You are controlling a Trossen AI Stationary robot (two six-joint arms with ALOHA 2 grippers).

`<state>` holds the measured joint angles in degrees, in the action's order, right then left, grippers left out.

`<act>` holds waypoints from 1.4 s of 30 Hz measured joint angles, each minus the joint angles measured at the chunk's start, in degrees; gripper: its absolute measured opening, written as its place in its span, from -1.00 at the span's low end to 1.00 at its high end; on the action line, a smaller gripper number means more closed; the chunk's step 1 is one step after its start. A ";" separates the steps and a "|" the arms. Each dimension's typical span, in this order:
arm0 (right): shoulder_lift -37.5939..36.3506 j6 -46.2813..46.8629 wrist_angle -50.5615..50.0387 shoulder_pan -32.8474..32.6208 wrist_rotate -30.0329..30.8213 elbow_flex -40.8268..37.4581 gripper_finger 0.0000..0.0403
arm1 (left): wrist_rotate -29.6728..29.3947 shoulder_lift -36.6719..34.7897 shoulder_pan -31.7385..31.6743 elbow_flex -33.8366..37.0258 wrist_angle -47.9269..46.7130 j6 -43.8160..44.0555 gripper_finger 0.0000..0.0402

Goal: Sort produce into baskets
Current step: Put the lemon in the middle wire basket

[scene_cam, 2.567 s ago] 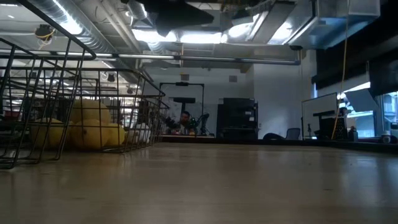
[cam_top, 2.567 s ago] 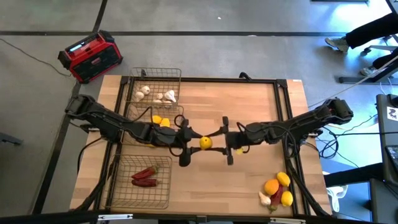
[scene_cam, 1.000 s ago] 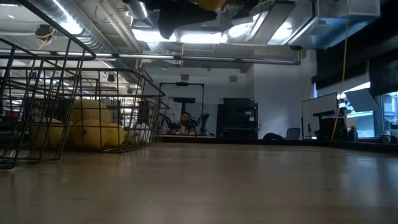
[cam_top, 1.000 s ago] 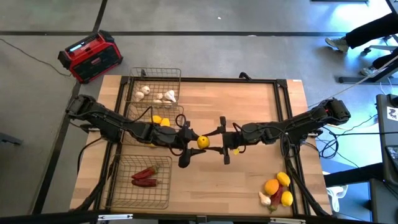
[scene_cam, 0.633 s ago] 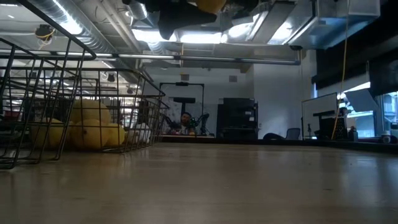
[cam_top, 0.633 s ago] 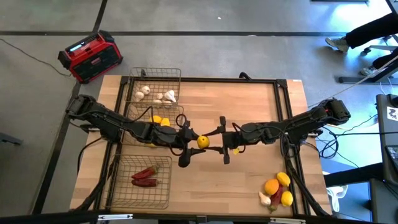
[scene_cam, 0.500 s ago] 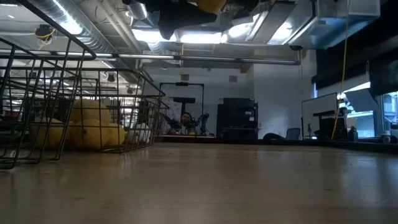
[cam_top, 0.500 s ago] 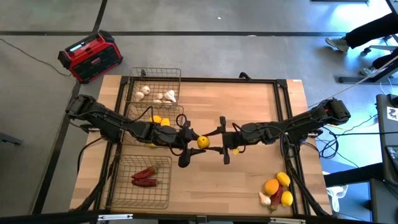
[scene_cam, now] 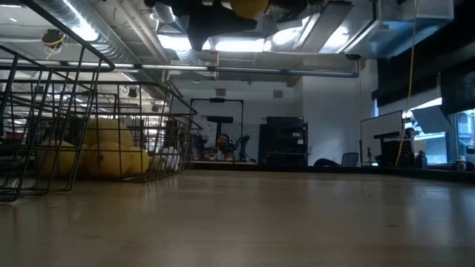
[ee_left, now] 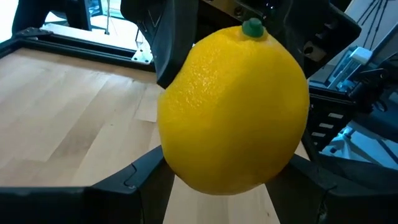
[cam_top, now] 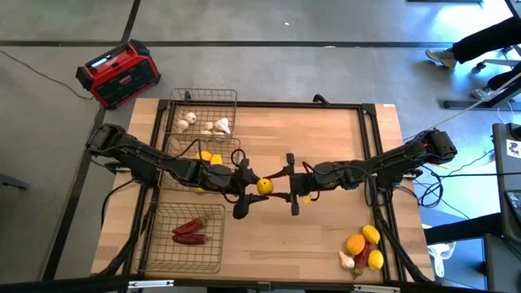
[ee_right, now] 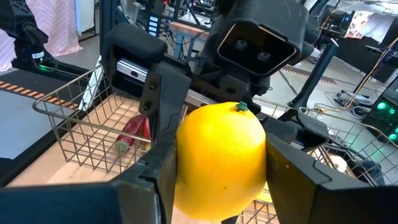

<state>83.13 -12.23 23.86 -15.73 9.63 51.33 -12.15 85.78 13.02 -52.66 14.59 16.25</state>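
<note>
Two grippers meet at table centre on one lemon (cam_top: 264, 185), raised above the wood: left gripper (cam_top: 252, 186) and right gripper (cam_top: 282, 184) each clamp it, jaws partly spread. Both wrist views show both finger (ee_right: 163, 118) pairs flanking it; the low view shows merely its underside.
</note>
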 joint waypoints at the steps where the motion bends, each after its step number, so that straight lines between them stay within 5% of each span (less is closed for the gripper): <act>1: 0.01 -0.02 0.07 0.00 -0.01 0.00 -0.09 | 0.01 0.00 0.00 0.00 -0.02 0.09 0.12; 31: 0.16 -0.02 -0.49 -0.04 -0.05 -0.03 -0.09 | 2.21 -0.02 -0.03 -0.11 -2.16 1.31 0.12; 42: 0.15 -0.02 -0.50 -0.04 -0.14 -0.02 -0.09 | 0.49 -0.02 0.00 -0.11 -1.90 0.33 0.64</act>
<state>83.29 -12.25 23.35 -15.77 9.49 51.31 -11.66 85.76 13.02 -52.77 12.69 16.58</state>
